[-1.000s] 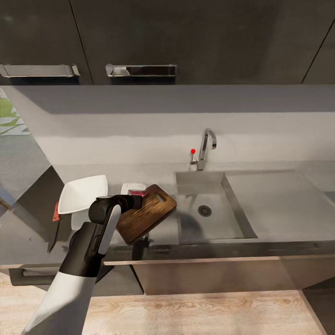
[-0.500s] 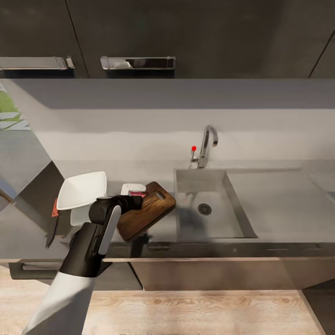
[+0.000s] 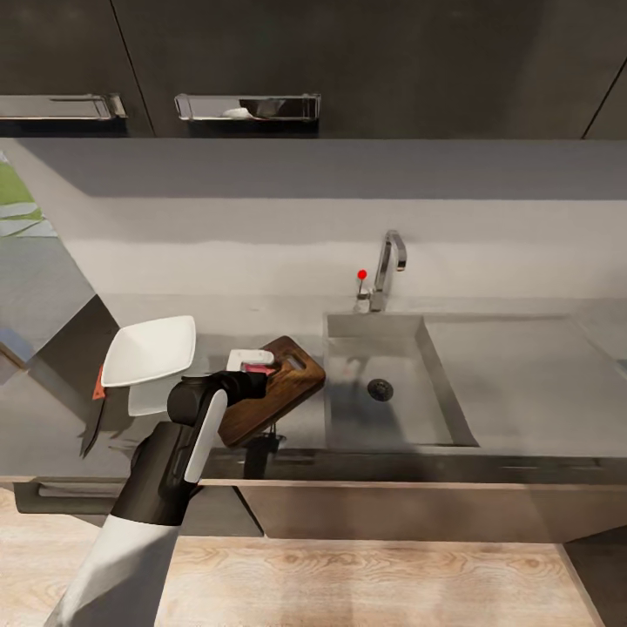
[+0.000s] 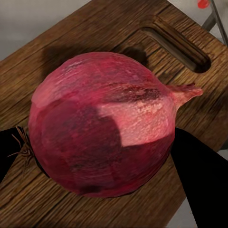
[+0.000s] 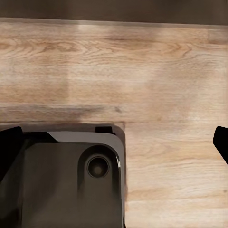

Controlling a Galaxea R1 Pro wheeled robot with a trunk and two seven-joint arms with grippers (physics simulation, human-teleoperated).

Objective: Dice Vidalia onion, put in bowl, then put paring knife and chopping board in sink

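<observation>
My left end effector [image 4: 102, 156] grips the red onion [image 4: 102, 123] over the chopping board [image 3: 279, 392]. At its 9 o'clock the white bowl [image 3: 150, 351] looks empty; the sink [image 3: 383, 396] at 3 o'clock holds nothing. Right end effector [image 5: 114, 145]: fingers spread over the floor [image 5: 166, 95].

The left arm reaches forward and up from the lower left of the head view: a white upper section, then a black forearm with a white stripe, bending at a round black wrist joint that turns toward the right. The left claw [image 3: 259, 380] points down at the chopping board. In the left wrist view its two dark fingers [image 4: 197, 178] sit on opposite sides of the red onion [image 4: 102, 126], closed against it. In the right wrist view, the right claw's dark fingertips [image 5: 9, 149] show at opposite edges, spread wide apart and pointing down over the robot's dark base [image 5: 71, 183].
</observation>
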